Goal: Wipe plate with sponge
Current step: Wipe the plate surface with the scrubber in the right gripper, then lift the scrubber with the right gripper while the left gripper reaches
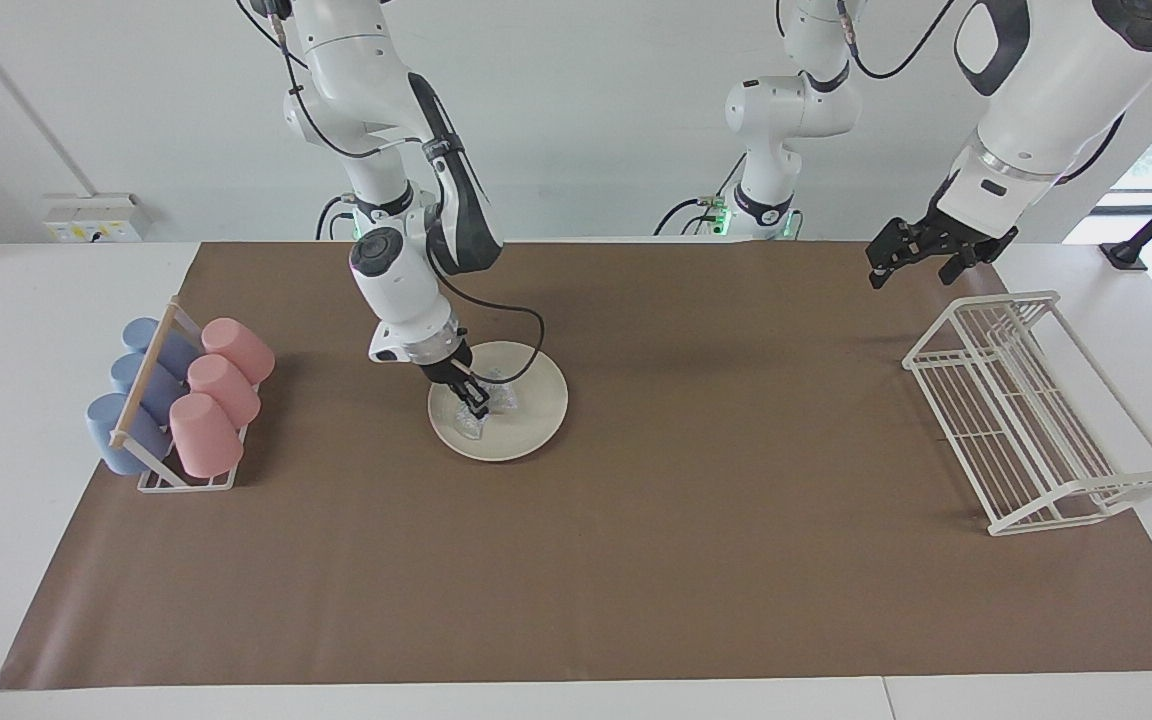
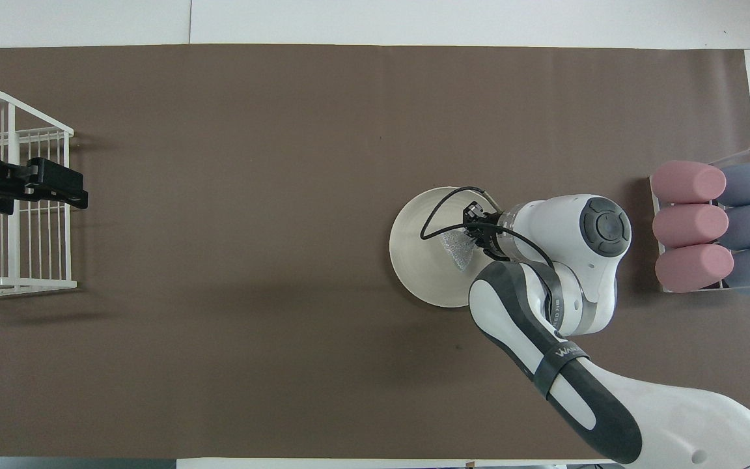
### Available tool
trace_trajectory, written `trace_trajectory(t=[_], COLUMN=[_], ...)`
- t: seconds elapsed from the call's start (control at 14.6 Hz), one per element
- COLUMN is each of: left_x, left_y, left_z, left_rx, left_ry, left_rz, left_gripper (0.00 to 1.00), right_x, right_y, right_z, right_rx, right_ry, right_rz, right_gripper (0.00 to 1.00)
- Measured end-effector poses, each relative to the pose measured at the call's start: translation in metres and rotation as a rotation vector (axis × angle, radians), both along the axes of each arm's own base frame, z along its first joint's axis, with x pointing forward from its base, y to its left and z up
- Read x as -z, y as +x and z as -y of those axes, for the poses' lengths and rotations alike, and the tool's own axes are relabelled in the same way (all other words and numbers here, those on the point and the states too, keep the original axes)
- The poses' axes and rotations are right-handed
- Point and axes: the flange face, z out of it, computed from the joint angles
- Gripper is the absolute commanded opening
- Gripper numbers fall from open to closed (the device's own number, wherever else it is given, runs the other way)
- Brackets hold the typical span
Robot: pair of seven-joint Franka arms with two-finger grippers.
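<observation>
Two arms are clad in glossy white rounded shells broken by dark grey panels. A black cable is looped from the right arm's wrist, and a dark round cap is set into its joint housing. White lettering is printed on a black band near its elbow. Black two-finger hands are fitted, as on the left arm.

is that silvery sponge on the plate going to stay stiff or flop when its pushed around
Probably floppy: the sponge lies crumpled and uneven on the plate, under the right gripper, which is shut on it. Its glittery mesh looks thin, so likely light and apt to bunch up instead of sliding flat. The plate's shallow rim may help to keep it in.
</observation>
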Motion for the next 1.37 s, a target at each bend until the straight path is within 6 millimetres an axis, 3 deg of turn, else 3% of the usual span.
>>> trace_trajectory(t=[0.21, 0.55, 0.96, 1.17, 1.37], left_x=[0.001, 0.002, 0.002, 0.003, 0.005], left_y=[0.0, 0.0, 0.0, 0.0, -0.001], left_z=[0.0, 0.001, 0.002, 0.002, 0.003], left_rx=[0.0, 0.0, 0.0, 0.0, 0.0], left_ry=[-0.002, -0.005, -0.014, -0.016, -0.03], left_rz=[-0.002, -0.005, -0.006, -0.009, -0.015], left_gripper=[1.0, 1.0, 1.0, 1.0, 1.0], right_x=[0.0, -0.001, -0.006, -0.032, -0.099], right_y=[-0.002, -0.028, -0.044, -0.038, -0.03], right_z=[-0.007, -0.07, -0.109, -0.115, -0.127], right_rx=[0.02, 0.112, 0.185, 0.215, 0.182], right_ry=[0.004, 0.022, 0.038, 0.06, 0.031], right_rz=[-0.009, -0.061, -0.089, -0.105, -0.139], right_gripper=[0.0, 0.0, 0.0, 0.0, 0.0])
